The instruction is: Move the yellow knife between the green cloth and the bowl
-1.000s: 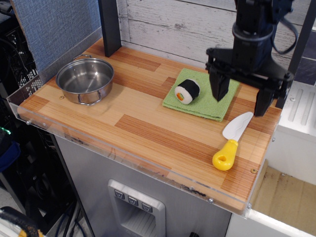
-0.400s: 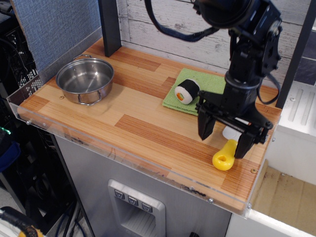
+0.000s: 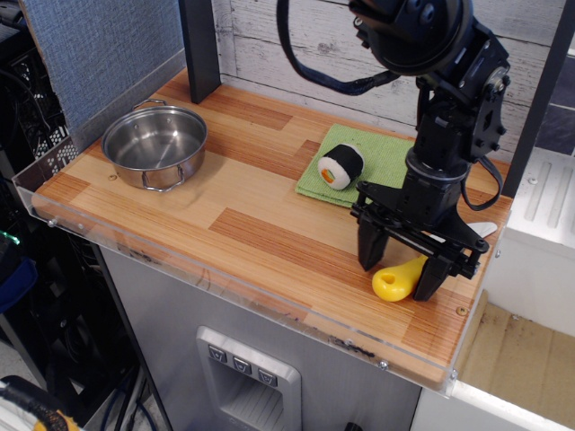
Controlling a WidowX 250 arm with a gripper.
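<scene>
In the only view, the gripper [image 3: 397, 274] stands low over the yellow knife [image 3: 396, 279] at five o'clock on the wooden counter [image 3: 260, 220], jaws spread wide astride the handle, apparently positioned to clamp it. The green cloth [image 3: 382, 162], carrying a sushi roll [image 3: 340, 166], lies at one o'clock; the bowl [image 3: 154, 144] sits at ten o'clock.

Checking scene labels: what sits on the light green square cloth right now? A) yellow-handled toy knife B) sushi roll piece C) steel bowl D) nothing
B: the black-and-white sushi roll piece lies on the light green square cloth, while the yellow-handled toy knife lies on the wood between the fingers of the gripper.
</scene>
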